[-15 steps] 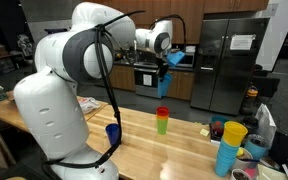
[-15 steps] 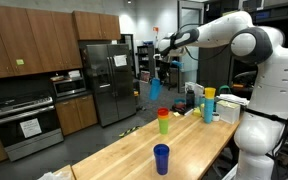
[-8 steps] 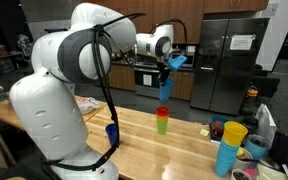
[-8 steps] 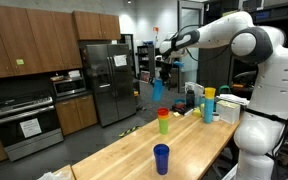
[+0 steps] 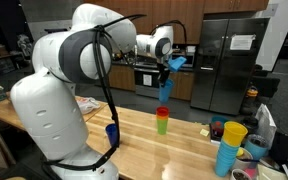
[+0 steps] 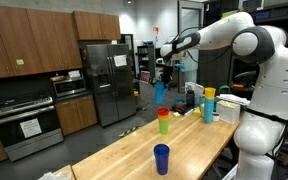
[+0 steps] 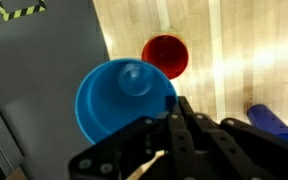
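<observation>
My gripper (image 5: 168,67) (image 6: 161,72) is shut on the rim of a light blue cup (image 5: 165,90) (image 6: 157,93), which hangs in the air. Just below it stands a stack with a red cup on a green one (image 5: 162,120) (image 6: 164,121) on the wooden table (image 5: 174,150). From the wrist the light blue cup (image 7: 122,102) fills the middle, its rim pinched by my gripper (image 7: 174,102). The red cup's mouth (image 7: 165,55) shows beyond it, offset to one side. A dark blue cup (image 7: 274,124) (image 5: 112,132) (image 6: 161,158) stands apart on the table.
A yellow cup on a light blue stack (image 5: 227,148) (image 6: 209,104) stands near the table's end, with bowls (image 5: 252,150) beside it. Fridge (image 6: 109,80), oven (image 6: 24,125) and wooden cabinets (image 6: 19,40) line the room behind. The robot's white base (image 5: 54,110) sits at the table's edge.
The gripper has moved the light blue cup slightly down and over toward the red and green stack; over the last half second it has hardly moved.
</observation>
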`<state>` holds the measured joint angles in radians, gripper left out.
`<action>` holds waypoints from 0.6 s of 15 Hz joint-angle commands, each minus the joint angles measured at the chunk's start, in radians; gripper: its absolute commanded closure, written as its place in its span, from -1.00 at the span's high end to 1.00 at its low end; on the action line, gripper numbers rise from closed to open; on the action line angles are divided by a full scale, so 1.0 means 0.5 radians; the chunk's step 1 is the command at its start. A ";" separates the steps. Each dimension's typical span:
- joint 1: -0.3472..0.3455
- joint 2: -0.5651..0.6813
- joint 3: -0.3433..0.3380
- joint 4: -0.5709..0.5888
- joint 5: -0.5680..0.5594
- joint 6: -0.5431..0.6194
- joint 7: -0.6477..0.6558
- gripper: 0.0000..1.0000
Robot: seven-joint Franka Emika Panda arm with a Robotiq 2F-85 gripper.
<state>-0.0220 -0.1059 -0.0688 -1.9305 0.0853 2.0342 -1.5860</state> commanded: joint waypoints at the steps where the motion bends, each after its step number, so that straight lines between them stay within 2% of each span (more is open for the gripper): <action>1: 0.003 0.001 -0.002 0.004 -0.001 -0.005 0.001 -0.91; 2: 0.002 -0.004 -0.004 -0.003 -0.001 -0.006 -0.014 -0.98; 9: -0.024 -0.046 -0.053 -0.100 0.069 -0.037 -0.165 -0.98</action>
<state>-0.0240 -0.1067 -0.0781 -1.9627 0.1040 2.0299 -1.6163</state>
